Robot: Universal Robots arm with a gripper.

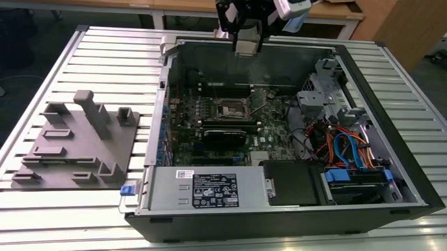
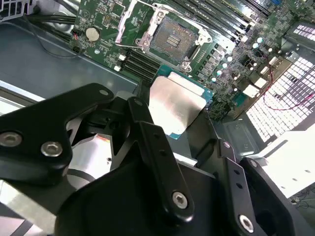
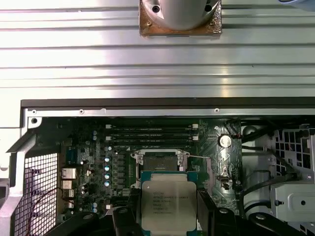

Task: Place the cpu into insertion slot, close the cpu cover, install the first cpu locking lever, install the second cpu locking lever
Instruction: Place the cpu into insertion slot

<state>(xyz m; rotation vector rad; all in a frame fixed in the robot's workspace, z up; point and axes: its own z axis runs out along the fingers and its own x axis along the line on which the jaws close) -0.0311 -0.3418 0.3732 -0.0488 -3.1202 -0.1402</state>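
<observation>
The cpu (image 3: 165, 196) is clamped by the gripper (image 3: 167, 216), jaws closed on its edges, and held well above the empty insertion slot (image 3: 160, 161); placing is judged in hand, with square alignment over that slot called for.

cpu (image 3: 168, 204): lower edge cut off in the first wrist view
insertion slot (image 3: 158, 161): partly hidden behind the cpu
arm (image 1: 239, 15): cut off at the exterior view's top

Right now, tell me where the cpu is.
In both wrist views the cpu sits clamped in the gripper, raised over the motherboard, apart from the empty insertion slot.
</observation>
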